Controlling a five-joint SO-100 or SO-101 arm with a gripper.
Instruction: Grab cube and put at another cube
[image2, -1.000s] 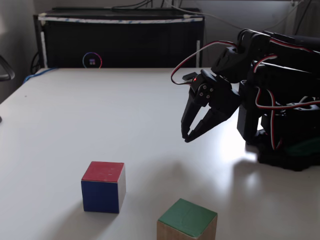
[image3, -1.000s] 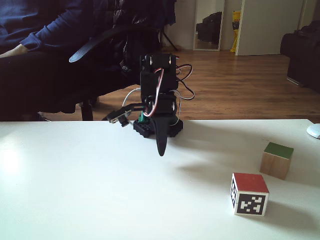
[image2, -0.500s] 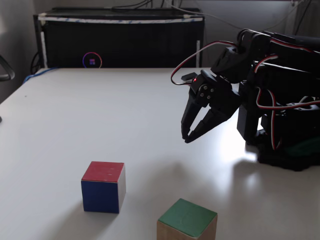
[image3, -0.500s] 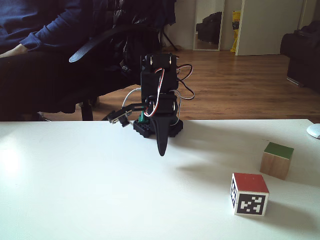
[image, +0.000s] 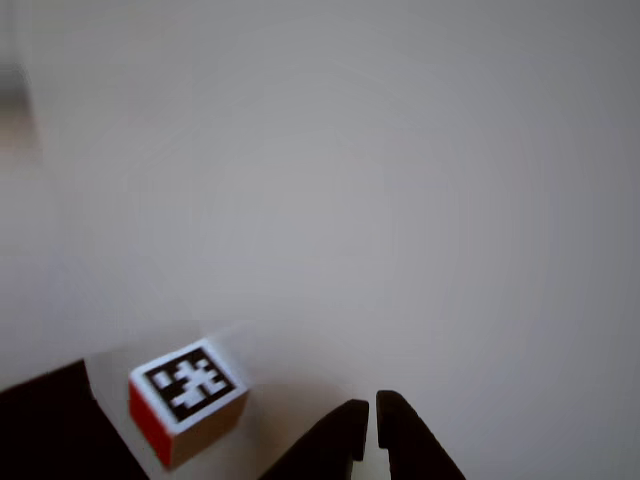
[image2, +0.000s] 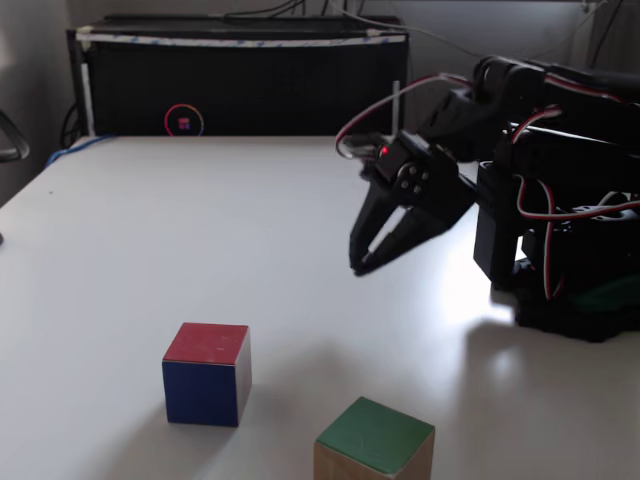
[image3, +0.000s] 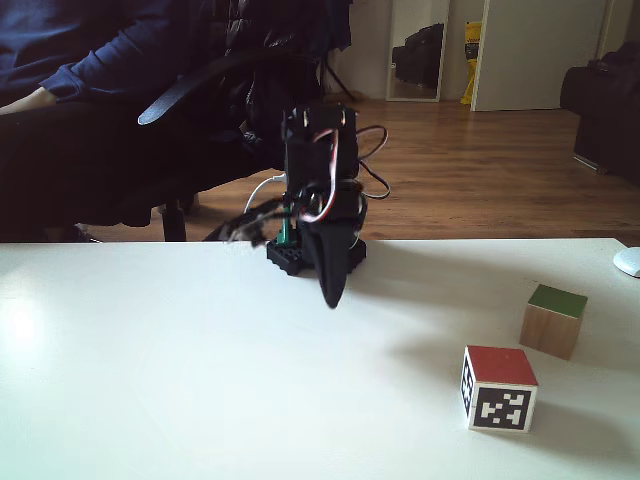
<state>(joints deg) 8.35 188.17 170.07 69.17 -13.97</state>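
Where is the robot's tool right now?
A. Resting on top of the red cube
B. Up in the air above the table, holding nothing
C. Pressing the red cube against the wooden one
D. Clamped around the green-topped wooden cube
B: in a fixed view the tool hangs above the white table, well away from the green-topped wooden cube and the red cube, with nothing between its fingers.

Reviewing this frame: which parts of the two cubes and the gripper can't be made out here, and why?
- Green-faced wooden cube: cut off by the bottom edge in a fixed view, lower sides unseen.
- Marker cube: in the other view it is soft with blur, so the code pattern is unreadable.
- Gripper: cropped at the bottom edge in the other view; in a fixed view it is seen edge-on and motion-blurred, so the gap is hidden.
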